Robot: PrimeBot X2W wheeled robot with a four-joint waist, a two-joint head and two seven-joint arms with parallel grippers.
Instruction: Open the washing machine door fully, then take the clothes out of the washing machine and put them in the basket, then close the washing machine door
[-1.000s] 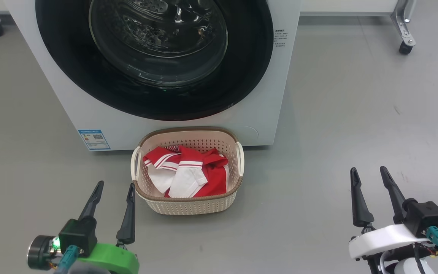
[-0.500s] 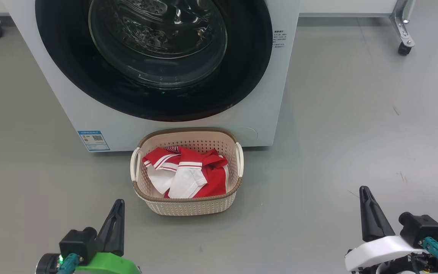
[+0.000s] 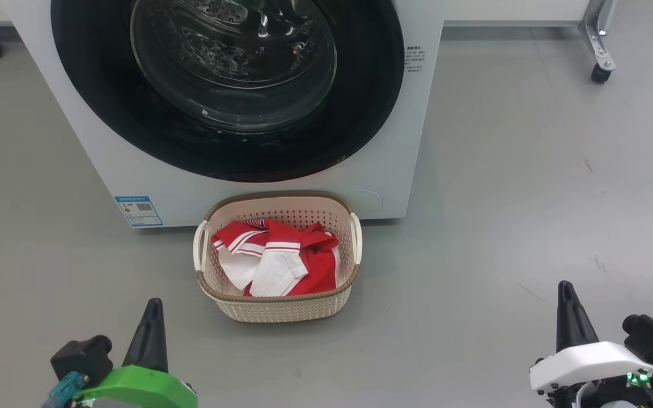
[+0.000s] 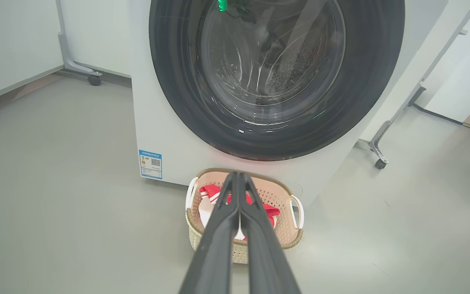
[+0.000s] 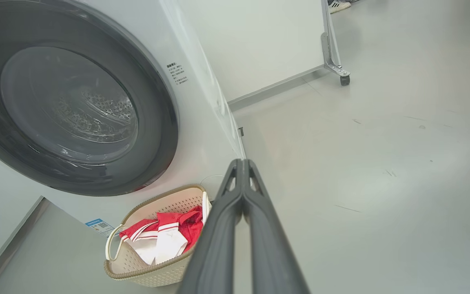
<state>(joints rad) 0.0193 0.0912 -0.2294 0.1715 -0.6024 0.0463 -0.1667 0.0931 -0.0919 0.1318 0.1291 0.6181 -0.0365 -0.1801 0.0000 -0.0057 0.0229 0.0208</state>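
Left claw (image 3: 153,306) and right claw (image 3: 566,289), mine: each pair of fingers pressed together, empty. Clothes (image 3: 281,258): red, white panels, striped trim, heaped in cream basket (image 3: 281,310) ahead between my claws. Washing machine door (image 3: 360,113) beyond, closed.

In the head view the top edge cuts off the upper part of the machine (image 3: 105,170) and of its door (image 3: 366,113), and the print on the blue sticker (image 3: 138,211) is too small to read. The basket (image 3: 281,309) wall hides the lower part of the clothes (image 3: 278,260); in the left wrist view the closed left claw (image 4: 238,176) covers their middle. In the right wrist view the top edge cuts off a shoe (image 5: 338,5), and the right claw (image 5: 243,163) covers one end of the basket.
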